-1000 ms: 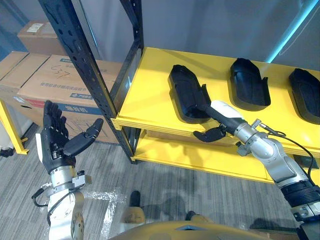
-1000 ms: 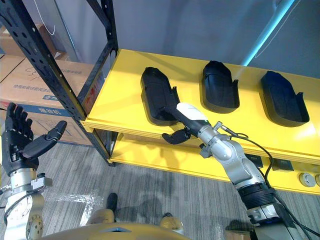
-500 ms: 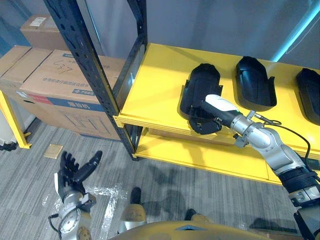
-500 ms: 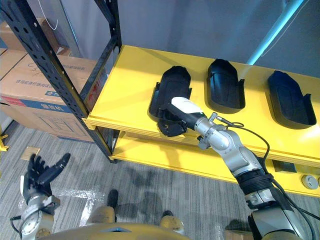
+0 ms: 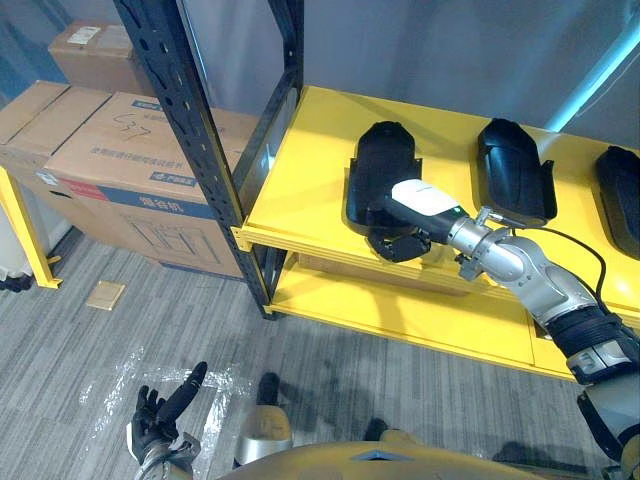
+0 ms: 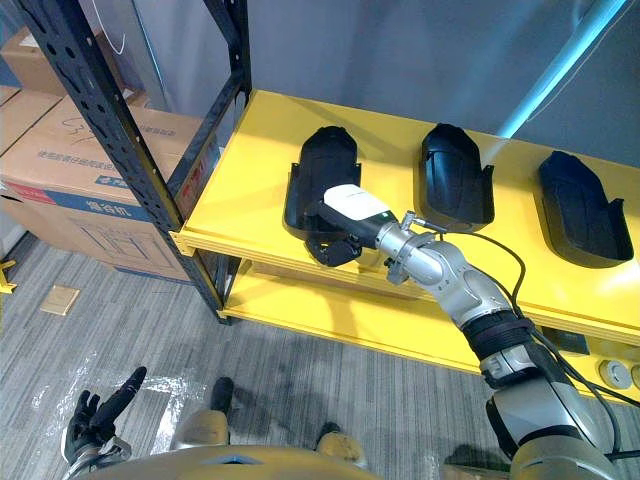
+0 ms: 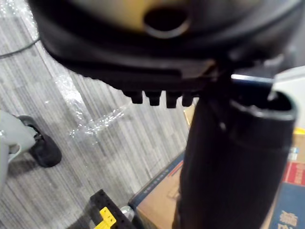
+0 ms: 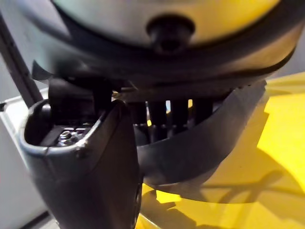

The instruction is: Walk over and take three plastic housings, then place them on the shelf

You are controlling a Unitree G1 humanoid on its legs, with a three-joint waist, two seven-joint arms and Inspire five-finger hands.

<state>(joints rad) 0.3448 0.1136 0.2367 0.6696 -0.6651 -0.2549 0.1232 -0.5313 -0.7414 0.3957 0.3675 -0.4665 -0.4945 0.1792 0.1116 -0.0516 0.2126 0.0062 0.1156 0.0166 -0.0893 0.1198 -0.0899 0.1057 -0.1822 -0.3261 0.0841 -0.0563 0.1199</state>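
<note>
Three black plastic housings lie in a row on the yellow upper shelf (image 5: 300, 170): a left one (image 5: 375, 175), a middle one (image 5: 513, 170) and a right one (image 5: 622, 195). My right hand (image 5: 405, 240) is shut on the near end of the left housing, its fingers inside and its black thumb outside the edge. In the right wrist view the housing's wall (image 8: 200, 148) runs between the fingers and the thumb (image 8: 90, 176). My left hand (image 5: 165, 405) hangs low at my side, open, holding nothing.
A black rack upright (image 5: 190, 130) stands at the shelf's left corner. Cardboard boxes (image 5: 120, 170) are stacked to the left, beside a yellow frame (image 5: 25, 230). A lower yellow shelf (image 5: 400, 310) sits beneath. Clear plastic film (image 5: 130, 385) and a cardboard scrap (image 5: 105, 295) lie on the floor.
My right hand has closed on the left housing's near end and turned it from slanted to roughly square with the shelf. My left hand has dropped to hang low at my side.
</note>
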